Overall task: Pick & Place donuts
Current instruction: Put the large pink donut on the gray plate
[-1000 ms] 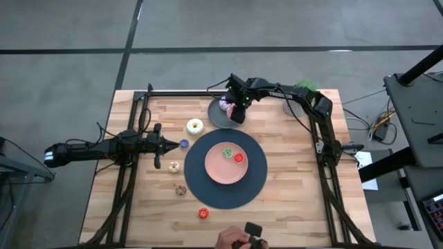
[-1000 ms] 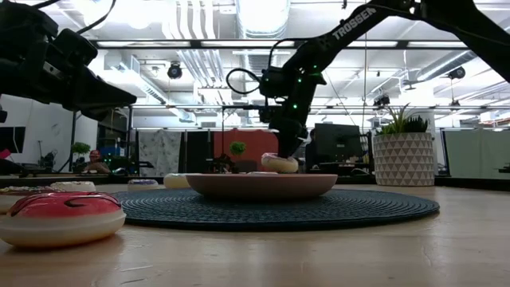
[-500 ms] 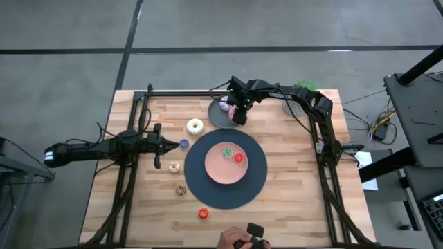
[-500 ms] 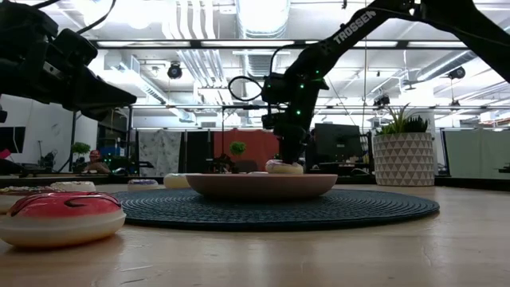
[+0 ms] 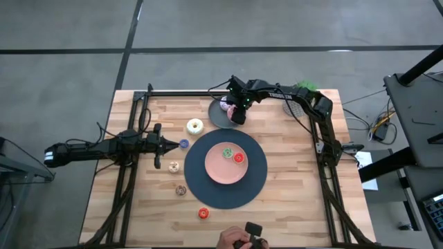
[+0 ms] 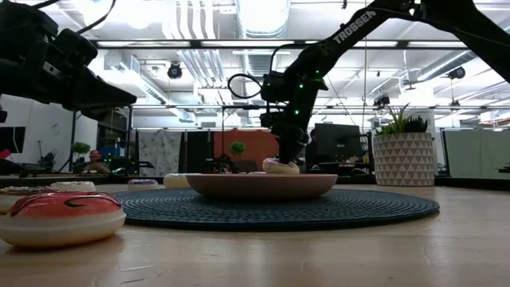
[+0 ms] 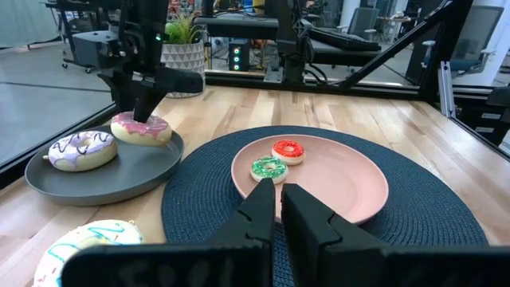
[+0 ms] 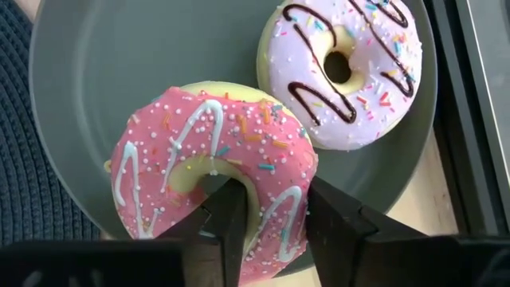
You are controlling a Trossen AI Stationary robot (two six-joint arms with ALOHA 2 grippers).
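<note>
Right end effector (image 8: 267,219) pinching the pink-iced sprinkled toy donut (image 8: 211,179) on the dark grey round plate (image 8: 96,88).

One finger sits through its hole; I should lift straight up, clear of the neighbouring lilac-iced donut (image 8: 347,68). My left end effector (image 7: 280,209) waits clenched.

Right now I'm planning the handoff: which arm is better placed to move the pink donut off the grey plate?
The right. Its claw is shut on the pink donut, one finger through the hole, on the grey plate. The left claw is shut and farther off.
</note>
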